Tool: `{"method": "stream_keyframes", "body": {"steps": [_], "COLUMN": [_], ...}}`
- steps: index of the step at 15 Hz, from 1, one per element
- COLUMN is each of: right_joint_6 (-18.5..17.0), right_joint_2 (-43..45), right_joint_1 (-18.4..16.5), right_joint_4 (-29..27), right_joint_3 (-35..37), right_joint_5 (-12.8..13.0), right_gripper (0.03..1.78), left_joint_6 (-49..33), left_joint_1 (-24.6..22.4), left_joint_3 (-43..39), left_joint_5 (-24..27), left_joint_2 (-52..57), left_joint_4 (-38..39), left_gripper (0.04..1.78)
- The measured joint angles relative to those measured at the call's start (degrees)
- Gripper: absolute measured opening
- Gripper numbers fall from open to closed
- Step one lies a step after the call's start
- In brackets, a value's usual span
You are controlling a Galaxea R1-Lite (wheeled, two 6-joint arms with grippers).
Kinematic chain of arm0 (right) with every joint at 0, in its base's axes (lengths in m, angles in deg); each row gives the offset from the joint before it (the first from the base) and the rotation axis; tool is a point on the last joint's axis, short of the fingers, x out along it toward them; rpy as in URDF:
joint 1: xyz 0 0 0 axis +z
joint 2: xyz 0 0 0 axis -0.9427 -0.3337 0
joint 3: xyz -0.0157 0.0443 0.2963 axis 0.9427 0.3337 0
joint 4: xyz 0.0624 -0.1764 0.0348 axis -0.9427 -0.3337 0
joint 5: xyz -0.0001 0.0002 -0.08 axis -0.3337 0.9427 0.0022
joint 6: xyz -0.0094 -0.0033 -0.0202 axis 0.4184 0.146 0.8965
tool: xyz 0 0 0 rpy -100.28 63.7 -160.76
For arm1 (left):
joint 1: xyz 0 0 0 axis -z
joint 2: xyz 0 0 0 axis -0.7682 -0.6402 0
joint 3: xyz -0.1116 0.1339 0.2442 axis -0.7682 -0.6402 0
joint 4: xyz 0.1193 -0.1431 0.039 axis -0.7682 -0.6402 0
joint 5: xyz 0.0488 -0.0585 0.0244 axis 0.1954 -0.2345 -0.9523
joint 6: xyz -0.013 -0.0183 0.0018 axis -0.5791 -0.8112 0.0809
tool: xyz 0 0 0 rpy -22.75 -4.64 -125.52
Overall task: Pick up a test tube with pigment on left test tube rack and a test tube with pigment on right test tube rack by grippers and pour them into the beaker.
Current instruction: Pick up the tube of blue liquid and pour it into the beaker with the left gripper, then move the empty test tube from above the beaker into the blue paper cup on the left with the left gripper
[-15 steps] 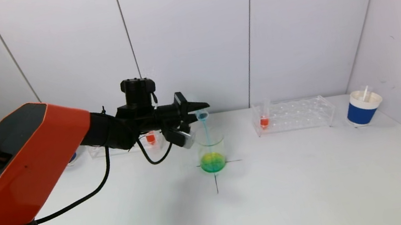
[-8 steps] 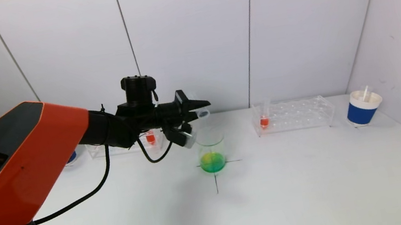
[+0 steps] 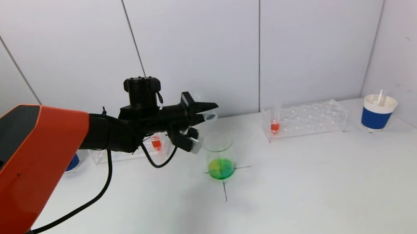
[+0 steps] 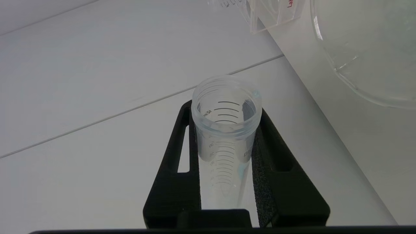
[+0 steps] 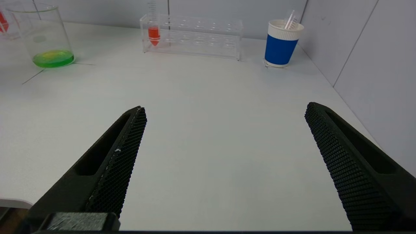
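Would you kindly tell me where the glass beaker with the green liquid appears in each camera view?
Head view: beaker at table centre, on the black cross mark.
Left wrist view: only its clear curved wall at the upper right corner.
Right wrist view: beaker at the upper left.
Shared landmark: right test tube rack.

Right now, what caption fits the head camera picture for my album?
Left gripper holds a tipped, emptied tube above the beaker of green liquid.

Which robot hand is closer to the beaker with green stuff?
Left. The left gripper, holding a tube, hangs just above the beaker. The right gripper is far off, open over bare table.
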Motion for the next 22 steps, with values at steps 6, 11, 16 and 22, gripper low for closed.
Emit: {"method": "stream_keyframes", "body": {"steps": [6,11,16,22], "right_joint_6": [0.0,0.0,0.0,0.0], "right_joint_2": [0.0,0.0,0.0,0.0], "right_joint_1": [-0.02,-0.02,0.0,0.0], "right_joint_4": [0.0,-0.02,0.0,0.0], "right_joint_3": [0.0,0.0,0.0,0.0], "right_joint_5": [0.0,0.0,0.0,0.0], "right_gripper": [1.77,1.77,1.77,1.77], "left_joint_6": [-0.71,-8.74,-21.6,-31.59], "left_joint_1": [-0.02,-0.17,-0.22,-0.49], "left_joint_3": [-0.59,-5.32,-8.98,-8.9], "left_joint_5": [0.26,0.44,-0.05,-4.44], "left_joint_2": [-0.17,-0.02,0.2,2.89], "left_joint_4": [0.02,2.97,14.88,16.41], "left_gripper": [0.46,0.46,0.46,0.46]}}
